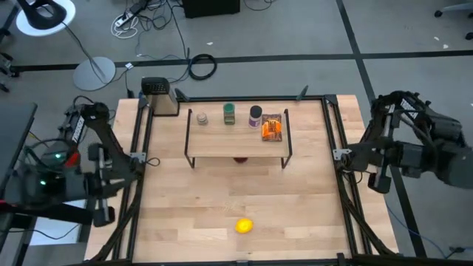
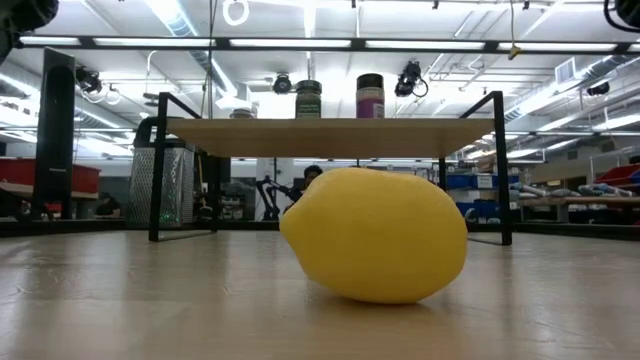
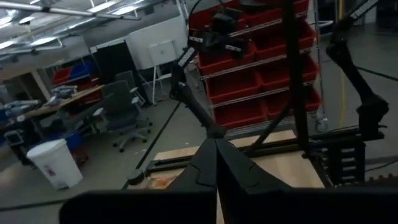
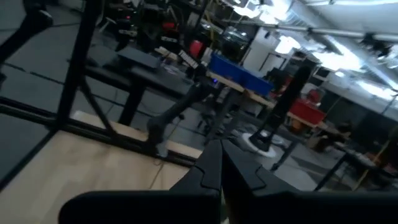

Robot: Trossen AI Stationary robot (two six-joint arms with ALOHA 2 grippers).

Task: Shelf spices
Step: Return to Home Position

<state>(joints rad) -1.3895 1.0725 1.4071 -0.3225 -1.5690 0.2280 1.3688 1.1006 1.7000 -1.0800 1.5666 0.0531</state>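
1. Found the shelf (image 1: 236,145) standing toward the far middle of the worktop (image 1: 222,196).
2. Noted in a row on its top board: beige jar (image 1: 201,117), green jar (image 1: 230,114) and purple jar (image 1: 255,115), all upright, and the orange packet (image 1: 272,127) lying flat at the right end.
3. Recorded left tool (image 3: 216,144) at the worktop's left side, fingers pressed together, holding nothing.
4. Recorded right tool (image 4: 219,146) at the right side, likewise closed and empty.
5. Logged a lemon (image 1: 244,225) near the front edge, well apart from the shelf.
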